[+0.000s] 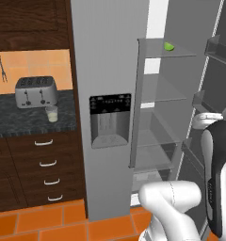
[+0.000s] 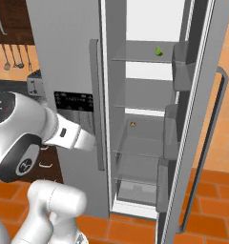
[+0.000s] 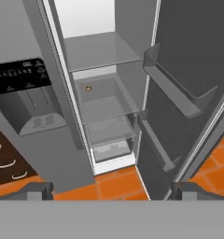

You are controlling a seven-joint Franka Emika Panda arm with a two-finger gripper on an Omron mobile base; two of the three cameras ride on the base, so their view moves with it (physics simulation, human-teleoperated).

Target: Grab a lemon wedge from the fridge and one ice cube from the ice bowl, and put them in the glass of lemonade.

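One lemon wedge (image 1: 169, 46) lies on the top shelf (image 1: 173, 52) of the open fridge (image 1: 110, 56), while the gripper (image 3: 113, 190), jaws spread wide and holding nothing, faces the lower shelves from outside.

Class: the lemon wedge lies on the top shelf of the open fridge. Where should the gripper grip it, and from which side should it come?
Probably across the lemon wedge's narrow sides, coming in level from the open front of the fridge. It is tiny and lies flat on the glass shelf, so the open gripper has to close just above the glass.
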